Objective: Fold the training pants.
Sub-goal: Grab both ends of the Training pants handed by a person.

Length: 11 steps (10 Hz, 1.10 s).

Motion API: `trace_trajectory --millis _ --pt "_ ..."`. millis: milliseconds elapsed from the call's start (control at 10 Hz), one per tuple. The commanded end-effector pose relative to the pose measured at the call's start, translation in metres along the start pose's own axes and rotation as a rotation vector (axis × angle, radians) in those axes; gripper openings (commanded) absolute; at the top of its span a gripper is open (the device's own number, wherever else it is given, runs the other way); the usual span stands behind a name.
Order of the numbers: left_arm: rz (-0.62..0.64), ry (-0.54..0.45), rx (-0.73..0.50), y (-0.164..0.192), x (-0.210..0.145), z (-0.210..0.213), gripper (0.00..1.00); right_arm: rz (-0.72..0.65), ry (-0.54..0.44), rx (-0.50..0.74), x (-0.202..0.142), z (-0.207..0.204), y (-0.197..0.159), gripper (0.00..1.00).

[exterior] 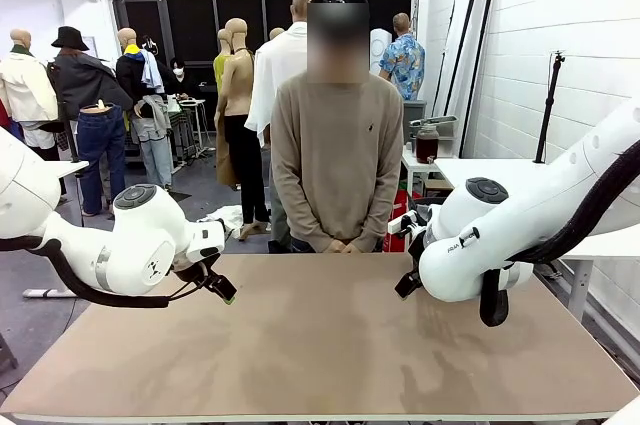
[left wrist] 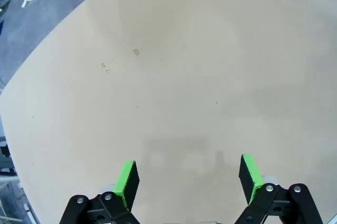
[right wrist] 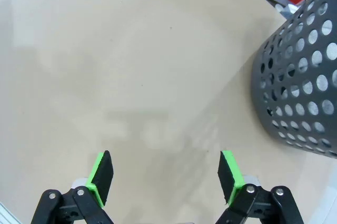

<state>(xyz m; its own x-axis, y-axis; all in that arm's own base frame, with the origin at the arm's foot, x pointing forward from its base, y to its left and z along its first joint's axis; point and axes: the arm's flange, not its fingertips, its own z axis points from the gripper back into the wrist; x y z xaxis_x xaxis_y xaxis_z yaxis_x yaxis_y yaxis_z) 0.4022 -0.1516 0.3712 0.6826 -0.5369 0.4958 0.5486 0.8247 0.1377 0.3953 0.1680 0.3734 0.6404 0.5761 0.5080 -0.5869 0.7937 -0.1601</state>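
The training pants are out of view. My left gripper [exterior: 224, 291] hangs over the left part of the tan table [exterior: 320, 345], its green pads [left wrist: 126, 179] wide apart above bare tabletop. My right gripper [exterior: 406, 283] hovers over the right part of the table. In the right wrist view its fingers [right wrist: 101, 174] stand open with nothing between them. In their own wrist views, the left gripper [left wrist: 187, 174] and the right gripper [right wrist: 166, 174] each look down on plain board.
A dark grey perforated basket [right wrist: 305, 71] stands on the table close beside my right gripper. A person [exterior: 338, 145] stands at the far edge with hands [exterior: 340, 245] clasped in front. The left table edge [left wrist: 31, 76] curves close to my left gripper.
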Motion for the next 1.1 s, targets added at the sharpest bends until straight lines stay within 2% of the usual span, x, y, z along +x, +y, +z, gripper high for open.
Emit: trace_trajectory --millis 0,300,600,1000 --pt "0.002 0.000 0.001 0.001 0.000 0.000 1.00 -0.001 0.000 0.000 0.000 0.000 0.000 1.00" --pt "0.006 0.001 0.007 -0.001 0.004 0.010 1.00 -0.017 -0.020 0.015 0.002 0.008 -0.002 1.00" --pt "0.000 -0.012 0.008 -0.004 0.018 0.055 1.00 -0.013 -0.072 0.027 0.013 0.046 -0.011 1.00" --pt "-0.005 -0.004 -0.007 -0.014 0.031 0.101 1.00 0.017 -0.133 0.104 0.019 0.115 -0.014 1.00"
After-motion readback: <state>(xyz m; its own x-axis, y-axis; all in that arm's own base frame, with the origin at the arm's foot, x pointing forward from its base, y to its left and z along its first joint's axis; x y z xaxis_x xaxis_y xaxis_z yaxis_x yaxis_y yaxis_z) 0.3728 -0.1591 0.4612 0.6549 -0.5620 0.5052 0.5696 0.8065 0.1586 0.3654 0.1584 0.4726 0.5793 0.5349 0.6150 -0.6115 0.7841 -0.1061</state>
